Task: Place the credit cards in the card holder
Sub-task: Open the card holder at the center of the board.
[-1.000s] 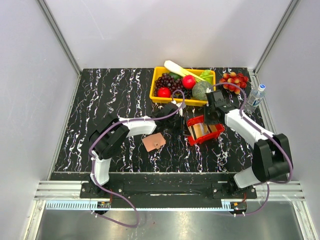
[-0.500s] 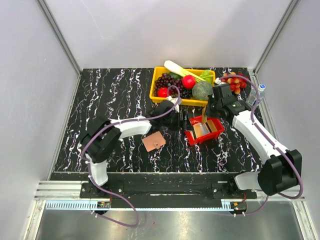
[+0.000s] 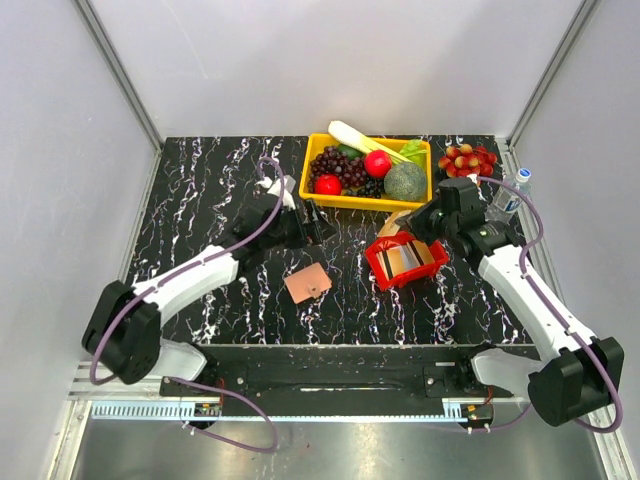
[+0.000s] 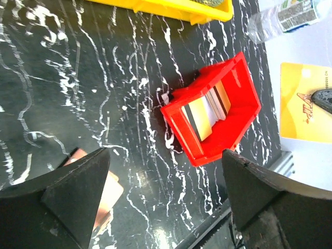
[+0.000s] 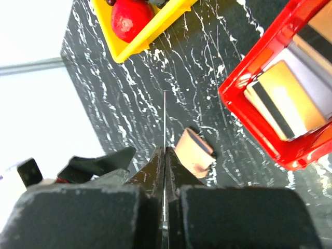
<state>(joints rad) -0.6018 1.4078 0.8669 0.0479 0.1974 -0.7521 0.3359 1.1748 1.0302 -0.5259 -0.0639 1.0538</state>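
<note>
- The left claw (image 3: 306,222) hangs over the black table (image 3: 200,200) with white streaks. Its two fingers (image 4: 78,192) are spread wide apart, and nothing is between them.
- The pink card holder (image 3: 307,284) lies on the table just in front of the left claw. It looks folded. No claw touches it.
- A yellow basket (image 3: 312,186) sits at the back of the table. It is full of fruit and vegetables.
- One gold card (image 4: 303,101) is up off the table, near the back of the red tray. Its top edge is pinched in the right claw.
- The red tray (image 3: 378,262) sits to the right of the card holder, a little apart from it. The other credit cards (image 4: 207,111) stand in it on their edges, side by side.
- The right claw (image 3: 414,228) is squeezed tight on the gold card. From its own camera the card shows only as a thin line between the fingers.
- A bunch of red grapes (image 3: 468,160) and a water bottle (image 3: 510,195) lie by the right edge.
</note>
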